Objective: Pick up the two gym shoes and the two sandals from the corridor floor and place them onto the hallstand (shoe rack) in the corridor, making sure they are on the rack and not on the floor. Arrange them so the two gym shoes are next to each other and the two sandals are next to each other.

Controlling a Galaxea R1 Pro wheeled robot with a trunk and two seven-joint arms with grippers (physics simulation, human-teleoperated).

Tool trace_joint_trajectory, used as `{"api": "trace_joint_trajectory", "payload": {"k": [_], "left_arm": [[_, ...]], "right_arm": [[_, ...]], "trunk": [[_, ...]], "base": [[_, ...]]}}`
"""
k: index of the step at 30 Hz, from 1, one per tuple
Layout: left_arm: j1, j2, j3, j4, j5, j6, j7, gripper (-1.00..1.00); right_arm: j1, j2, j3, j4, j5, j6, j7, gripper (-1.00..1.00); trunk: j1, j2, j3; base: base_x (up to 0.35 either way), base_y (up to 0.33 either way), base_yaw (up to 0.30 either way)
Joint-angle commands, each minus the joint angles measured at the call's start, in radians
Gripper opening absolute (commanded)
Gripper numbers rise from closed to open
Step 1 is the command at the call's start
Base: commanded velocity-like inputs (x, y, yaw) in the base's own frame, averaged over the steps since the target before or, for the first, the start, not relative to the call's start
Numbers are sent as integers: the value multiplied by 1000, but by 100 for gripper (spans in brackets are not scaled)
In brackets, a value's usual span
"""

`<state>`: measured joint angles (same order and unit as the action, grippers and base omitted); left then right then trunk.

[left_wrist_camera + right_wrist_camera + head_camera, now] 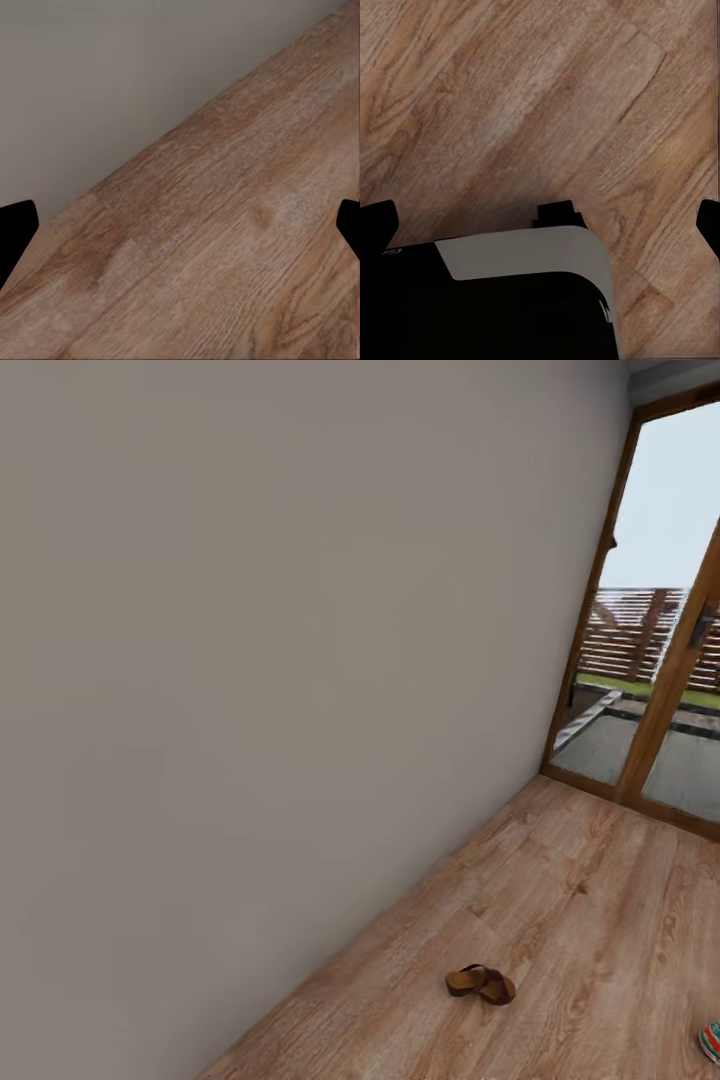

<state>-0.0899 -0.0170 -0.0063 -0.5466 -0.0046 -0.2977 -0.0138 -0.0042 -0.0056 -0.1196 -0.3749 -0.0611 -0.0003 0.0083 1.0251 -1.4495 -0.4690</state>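
One dark brown sandal lies on the corridor floor, a little way out from the wall. At the lower right edge of the head view a sliver of a gym shoe shows white, green and red; the rest of it is cut off. The hallstand is out of view. In the left wrist view my left gripper is open over bare planks beside the wall, nothing between its fingertips. My right gripper is open too, hanging above the floor and part of my own base.
A plain grey wall takes up the left of the head view and meets the floor on a diagonal. A wood-framed glass door closes the far end. My black and white base sits under the right gripper.
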Motion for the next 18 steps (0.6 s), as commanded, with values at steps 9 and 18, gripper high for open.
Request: {"api": "trace_joint_trajectory", "payload": {"k": [9, 18], "left_arm": [[-107, -15, 0, 2, -1, 4, 1, 100], [-281, -20, -1, -3, -1, 168, -2, 100]], "right_arm": [[0, 2, 0, -18, -4, 0, -7, 100], [-11, 6, 4, -318, 7, 14, -118, 100]], "trunk": [[0, -1, -1], [0, -1, -2]], "base": [[0, 0, -300], [0, 0, -300]]}}
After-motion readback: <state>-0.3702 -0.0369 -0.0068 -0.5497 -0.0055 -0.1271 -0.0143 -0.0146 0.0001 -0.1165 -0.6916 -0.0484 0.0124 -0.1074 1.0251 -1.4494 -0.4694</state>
